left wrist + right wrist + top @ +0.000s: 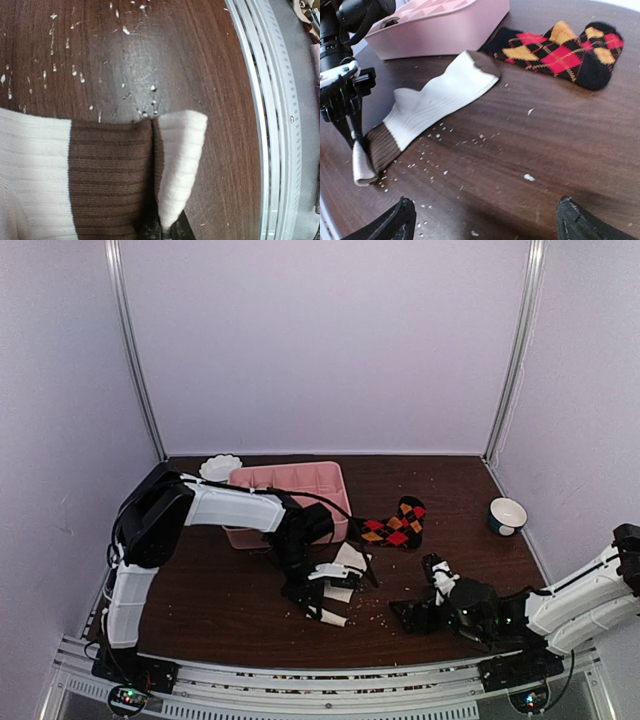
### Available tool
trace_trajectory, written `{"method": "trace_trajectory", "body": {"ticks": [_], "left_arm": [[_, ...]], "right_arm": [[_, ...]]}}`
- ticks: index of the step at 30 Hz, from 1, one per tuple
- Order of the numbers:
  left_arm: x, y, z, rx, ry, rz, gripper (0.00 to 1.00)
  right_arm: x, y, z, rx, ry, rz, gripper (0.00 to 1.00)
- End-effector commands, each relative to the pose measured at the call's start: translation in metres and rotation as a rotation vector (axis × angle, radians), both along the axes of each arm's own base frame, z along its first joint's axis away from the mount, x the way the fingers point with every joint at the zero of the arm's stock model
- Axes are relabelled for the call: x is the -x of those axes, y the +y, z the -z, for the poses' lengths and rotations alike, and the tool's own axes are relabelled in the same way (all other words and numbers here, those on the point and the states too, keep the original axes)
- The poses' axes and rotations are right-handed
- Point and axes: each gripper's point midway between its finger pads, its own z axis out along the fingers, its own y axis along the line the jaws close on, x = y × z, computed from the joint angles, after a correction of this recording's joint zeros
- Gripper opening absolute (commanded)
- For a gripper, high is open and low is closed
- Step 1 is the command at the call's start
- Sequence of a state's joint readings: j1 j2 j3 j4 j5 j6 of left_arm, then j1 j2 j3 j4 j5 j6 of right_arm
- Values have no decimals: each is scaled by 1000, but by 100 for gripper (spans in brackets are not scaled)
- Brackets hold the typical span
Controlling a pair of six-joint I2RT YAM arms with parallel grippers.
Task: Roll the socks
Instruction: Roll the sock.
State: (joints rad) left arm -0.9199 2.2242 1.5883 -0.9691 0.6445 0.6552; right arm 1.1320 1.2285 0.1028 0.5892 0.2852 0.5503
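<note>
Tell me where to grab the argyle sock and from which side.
Probably the rounded end of the argyle sock, farthest from the pink tray, pinched from above, from the robot's right. It lies flat, so only an edge offers a pinch, and its other end sits by the tray and the cream sock.

Your overhead view is evenly and softly lit. The pale walls (330, 340) carry a lilac cast, and the dark table (230, 590) swallows detail at lower centre. In the left wrist view a broad glare patch sits upper centre on the wood. There the rail (272, 150) bows with lens distortion at the right, and the cream sock (35, 175) goes soft along the bottom edge. The right wrist view is bright, with sheen at right; the tips of the right gripper (482, 220) blur at the bottom.
</note>
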Motion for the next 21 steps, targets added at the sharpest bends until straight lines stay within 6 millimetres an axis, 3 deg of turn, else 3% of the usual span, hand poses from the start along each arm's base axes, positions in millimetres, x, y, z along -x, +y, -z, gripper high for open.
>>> {"method": "trace_trajectory", "body": {"ticks": [1,5,11,13,16,21], "left_arm": [[-1,26,34,-200,29,-52,0],[-1,27,34,-240,103,-109,0],[3,30,33,-255,187,-133,0],[2,31,34,-261,206,-137,0],[1,29,34,-260,214,-141,0],[1,29,33,-264,225,-136,0]], "right_arm": [[-9,3,-22,198,-200,-14,91],[16,29,-19,373,-350,-194,88],[49,90,-16,390,-464,-500,60],[51,118,-15,453,-501,-580,51],[51,146,-10,521,-558,-651,47],[47,170,0,578,-588,-719,43]]}}
